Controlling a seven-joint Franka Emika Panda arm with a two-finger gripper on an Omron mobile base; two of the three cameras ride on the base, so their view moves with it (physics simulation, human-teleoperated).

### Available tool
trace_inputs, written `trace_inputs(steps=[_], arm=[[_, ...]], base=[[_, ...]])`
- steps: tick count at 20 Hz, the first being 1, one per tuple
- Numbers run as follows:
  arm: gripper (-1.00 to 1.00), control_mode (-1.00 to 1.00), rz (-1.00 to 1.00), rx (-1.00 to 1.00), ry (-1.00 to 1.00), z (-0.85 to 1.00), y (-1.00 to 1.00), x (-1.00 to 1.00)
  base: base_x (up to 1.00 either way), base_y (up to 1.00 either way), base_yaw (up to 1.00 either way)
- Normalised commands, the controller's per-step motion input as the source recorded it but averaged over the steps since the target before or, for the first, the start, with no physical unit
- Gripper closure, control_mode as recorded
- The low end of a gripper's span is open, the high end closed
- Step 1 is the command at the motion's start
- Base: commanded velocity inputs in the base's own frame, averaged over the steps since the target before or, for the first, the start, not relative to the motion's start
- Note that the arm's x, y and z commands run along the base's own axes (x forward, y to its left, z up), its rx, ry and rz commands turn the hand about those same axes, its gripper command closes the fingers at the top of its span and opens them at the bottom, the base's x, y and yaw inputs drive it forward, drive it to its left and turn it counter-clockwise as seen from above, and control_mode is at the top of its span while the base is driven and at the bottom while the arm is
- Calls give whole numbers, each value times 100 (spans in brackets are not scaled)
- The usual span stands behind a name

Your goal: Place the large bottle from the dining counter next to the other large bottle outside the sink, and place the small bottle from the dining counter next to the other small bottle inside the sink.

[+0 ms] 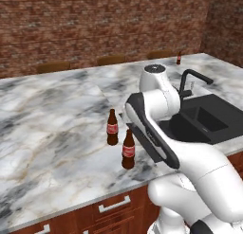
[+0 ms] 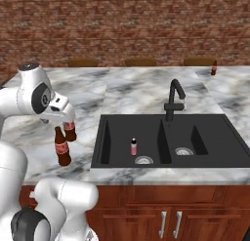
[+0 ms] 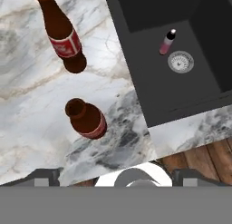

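The marble counter [image 1: 52, 114] carries the black sink [image 2: 117, 159] at three o'clock of two large cola bottles [image 1: 128, 150] [image 1: 112, 128], which stand upright and near each other. The small pale pink bottle [image 2: 134, 147] stands in the left basin. The small dark brown bottle [image 2: 214, 68] stands at the far twelve o'clock edge. The gripper's jaws are spread, empty.

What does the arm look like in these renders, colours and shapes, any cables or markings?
The arm has glossy white rounded link shells with dark grey to black bands at the joints and a black strip along one link. A round dark grey cap tops one joint. No cables or logos are visible. In the hand view, the dark finger tips show at the bottom edge.
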Motion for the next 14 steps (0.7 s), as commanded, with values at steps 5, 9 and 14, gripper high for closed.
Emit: trace_inputs(steps=[5, 9, 14], arm=[[-100, -100, 43, 3, -2, 8, -25, -15], [-100, -100, 10, 0, 1, 0, -1, 23], [-100, -100, -3, 0, 6, 1, -11, -15]], base=[[0, 0, 0], [0, 0, 0], [0, 0, 0]])
